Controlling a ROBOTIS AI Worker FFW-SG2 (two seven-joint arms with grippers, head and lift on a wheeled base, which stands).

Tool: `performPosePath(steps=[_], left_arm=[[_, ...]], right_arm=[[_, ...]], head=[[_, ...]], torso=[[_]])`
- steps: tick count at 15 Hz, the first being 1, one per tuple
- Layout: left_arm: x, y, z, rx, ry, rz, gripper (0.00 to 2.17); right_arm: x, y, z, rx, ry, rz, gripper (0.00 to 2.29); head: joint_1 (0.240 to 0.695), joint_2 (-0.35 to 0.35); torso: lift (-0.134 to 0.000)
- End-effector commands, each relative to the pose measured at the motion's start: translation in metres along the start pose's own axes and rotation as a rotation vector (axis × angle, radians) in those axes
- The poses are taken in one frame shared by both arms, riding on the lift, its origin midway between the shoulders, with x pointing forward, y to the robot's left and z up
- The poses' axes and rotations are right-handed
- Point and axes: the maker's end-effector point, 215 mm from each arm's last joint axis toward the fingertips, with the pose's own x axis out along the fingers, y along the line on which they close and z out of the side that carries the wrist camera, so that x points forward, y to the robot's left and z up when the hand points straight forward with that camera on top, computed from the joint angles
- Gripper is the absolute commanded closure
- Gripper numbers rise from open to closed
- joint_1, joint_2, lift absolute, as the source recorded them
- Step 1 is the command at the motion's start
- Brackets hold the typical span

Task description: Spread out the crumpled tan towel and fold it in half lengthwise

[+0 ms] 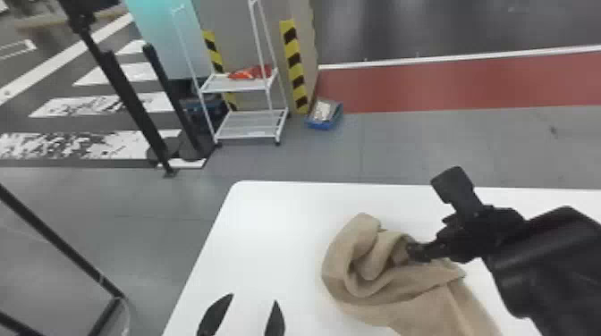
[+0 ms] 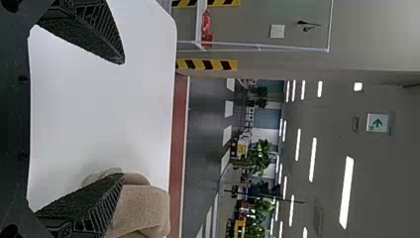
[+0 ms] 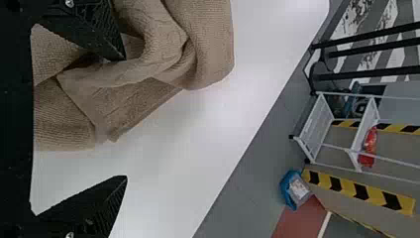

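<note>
The tan towel (image 1: 380, 286) lies crumpled on the white table (image 1: 268, 223), with a curled fold at its far left part. My right gripper (image 1: 429, 219) is open over the towel's right side, one finger against the folds and the other out beyond them. In the right wrist view, the right gripper (image 3: 125, 118) has its upper finger on the towel (image 3: 163, 54) and its lower one over bare table. My left gripper (image 1: 254, 301) stands open left of the towel, near the front. The left wrist view has the left gripper (image 2: 124, 119) spread wide, the towel (image 2: 141, 210) beyond one finger.
The table's left edge runs toward the lower left, and its far edge lies beyond the towel. On the floor past it stand a white shelf cart (image 1: 250, 123), a blue bin (image 1: 324, 115) and black posts (image 1: 129, 94).
</note>
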Motion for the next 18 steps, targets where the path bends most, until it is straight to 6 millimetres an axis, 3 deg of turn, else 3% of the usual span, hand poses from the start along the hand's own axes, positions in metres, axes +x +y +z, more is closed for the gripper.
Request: performPosePath(steps=[1, 3, 4, 6, 8, 11, 18], left_arm=[[0.000, 0.000, 0.000, 0.001, 0.001, 0.000, 0.07], [0.002, 0.001, 0.000, 0.001, -0.001, 0.000, 0.07], [0.002, 0.000, 0.000, 0.001, -0.001, -0.002, 0.07], [0.002, 0.000, 0.000, 0.001, -0.001, -0.002, 0.07], [0.002, 0.003, -0.001, 0.001, 0.001, 0.003, 0.07], [0.003, 0.000, -0.001, -0.002, 0.000, -0.001, 0.07], [0.003, -0.001, -0.004, -0.002, 0.005, -0.005, 0.07]], right_arm=[[-0.014, -0.003, -0.008, 0.024, 0.036, -0.022, 0.04], [-0.023, -0.007, -0.012, 0.064, 0.040, -0.034, 0.04], [-0.026, 0.002, -0.014, 0.070, 0.035, -0.013, 0.05], [-0.042, 0.044, -0.015, 0.071, 0.026, 0.095, 0.09], [-0.052, 0.089, -0.032, 0.013, 0.065, 0.159, 0.11], [-0.062, 0.120, -0.060, 0.017, 0.134, 0.175, 0.18], [-0.089, 0.115, -0.132, -0.039, 0.249, 0.146, 0.38]], head=[[0.695, 0.250], [0.695, 0.244], [0.695, 0.236], [0.695, 0.237], [0.695, 0.266], [0.695, 0.329], [0.695, 0.331]], torso=[[0.000], [0.000], [0.000], [0.000], [0.000], [0.000], [0.000]])
